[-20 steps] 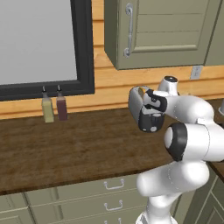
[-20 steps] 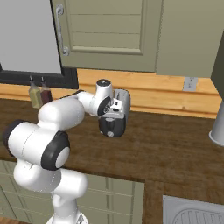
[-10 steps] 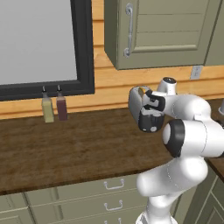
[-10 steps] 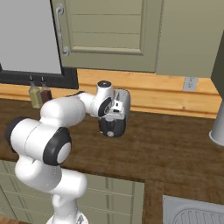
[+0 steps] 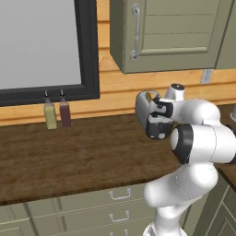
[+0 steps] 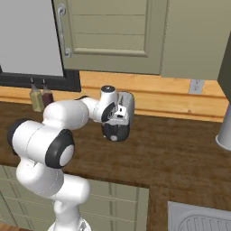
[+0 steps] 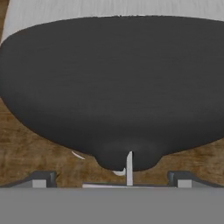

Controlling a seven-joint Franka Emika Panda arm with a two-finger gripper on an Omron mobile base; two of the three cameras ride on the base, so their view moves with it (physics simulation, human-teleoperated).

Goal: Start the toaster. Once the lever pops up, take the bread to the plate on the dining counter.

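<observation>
The toaster (image 5: 142, 107) stands on the wood counter near the back wall, silver with a dark rounded end (image 7: 109, 87). A tan strip at its top (image 5: 148, 95) looks like the bread. My gripper (image 7: 112, 178) is open right at that dark end, one fingertip low on each side. A thin pale lever (image 7: 129, 168) sits at the bottom middle between them. In the base views the hand (image 5: 159, 120) (image 6: 115, 118) presses close against the toaster (image 6: 127, 103). The plate and the dining counter are out of view.
Two small bottles (image 5: 56, 114) stand at the back left under a dark-framed window. A wall cabinet (image 5: 175, 32) hangs above the toaster. A grey vessel (image 6: 224, 133) stands at the far right, with a sink (image 6: 203, 221) at the lower right.
The arm's elbow has shifted very slightly; the hand stays at the toaster's dark end with the jaws wide open.
</observation>
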